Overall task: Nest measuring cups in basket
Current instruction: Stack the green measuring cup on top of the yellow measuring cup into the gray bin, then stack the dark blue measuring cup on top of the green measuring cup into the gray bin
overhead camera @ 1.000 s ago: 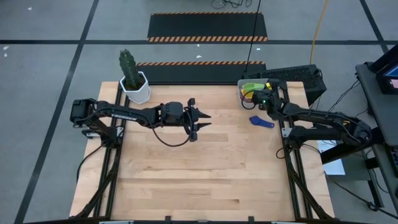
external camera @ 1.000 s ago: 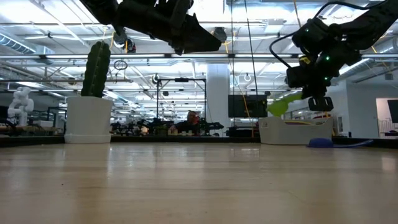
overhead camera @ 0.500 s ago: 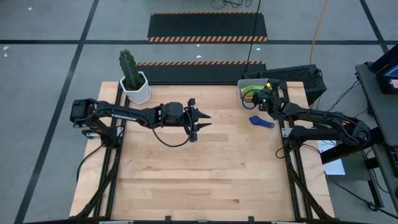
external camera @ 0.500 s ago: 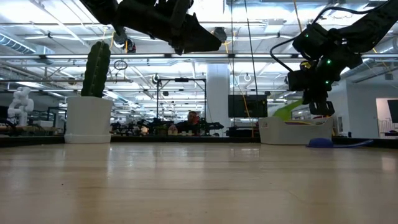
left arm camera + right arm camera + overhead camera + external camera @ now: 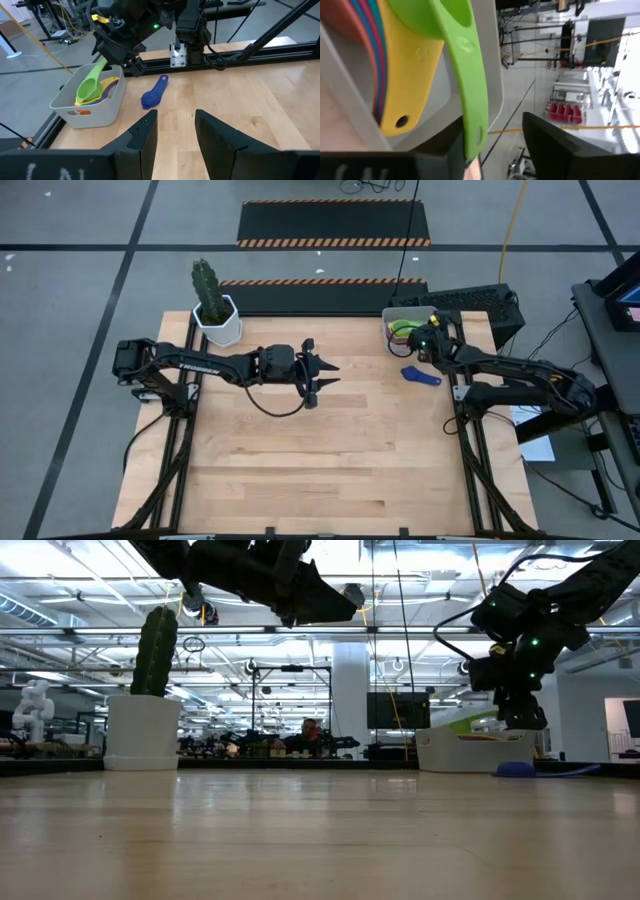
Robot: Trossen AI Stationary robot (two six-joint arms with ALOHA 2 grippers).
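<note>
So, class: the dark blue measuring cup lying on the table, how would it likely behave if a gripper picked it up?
The dark blue measuring cup looks like moulded plastic, so probably stiff and light. Its thin flat handle may slip or pivot when pinched. The rounded bowl might rock if nudged.

The right gripper (image 5: 490, 145) has let its fingers spread, and the green cup (image 5: 89, 88) it carried a second ago now sits atop the stack inside the basket (image 5: 95, 111), handle poking over the rim. In the low view that gripper has drifted a little down.
</note>
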